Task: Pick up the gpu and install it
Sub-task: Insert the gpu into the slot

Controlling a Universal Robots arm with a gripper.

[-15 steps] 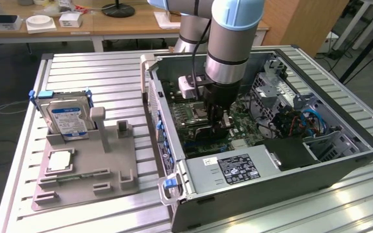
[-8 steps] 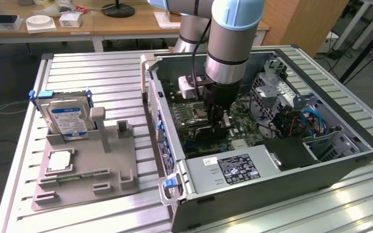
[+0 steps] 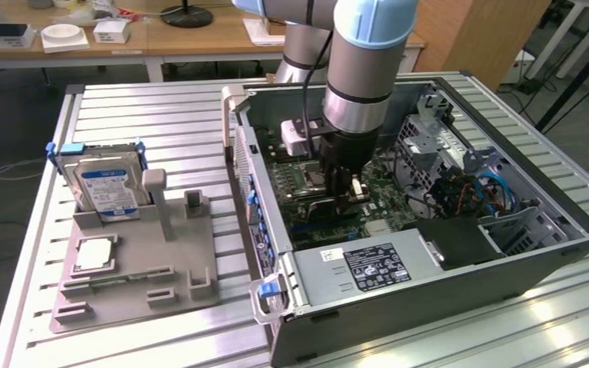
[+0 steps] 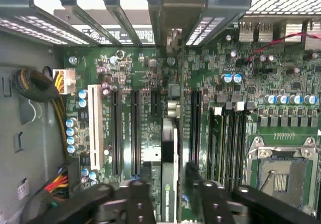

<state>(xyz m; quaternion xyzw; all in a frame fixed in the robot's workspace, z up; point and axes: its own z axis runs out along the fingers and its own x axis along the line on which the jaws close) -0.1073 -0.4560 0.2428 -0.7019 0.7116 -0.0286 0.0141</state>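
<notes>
The gpu point(image 4: 169, 148) shows edge-on in the wrist view as a thin dark card. It stands upright in a motherboard slot, and its pale metal end point(image 4: 173, 38) meets the case's rear slot bars. My gripper point(image 4: 168, 200) straddles the card, with one black finger point(image 4: 138, 199) on each side. A narrow gap shows between each finger and the card, so the jaws look open and off it. In the exterior view the gripper point(image 3: 343, 190) reaches straight down into the open computer case point(image 3: 540, 253), over the green motherboard point(image 3: 376, 195).
Tight surroundings inside the case: a power supply point(image 3: 376, 264), a drive cage with blue cables point(image 3: 489, 188), an empty CPU socket point(image 4: 281, 176) and memory slots point(image 4: 230, 138). Outside, a grey fixture tray point(image 3: 141, 261) holds a hard drive point(image 3: 105, 188), a processor chip point(image 3: 95, 253) and a memory stick point(image 3: 116, 280).
</notes>
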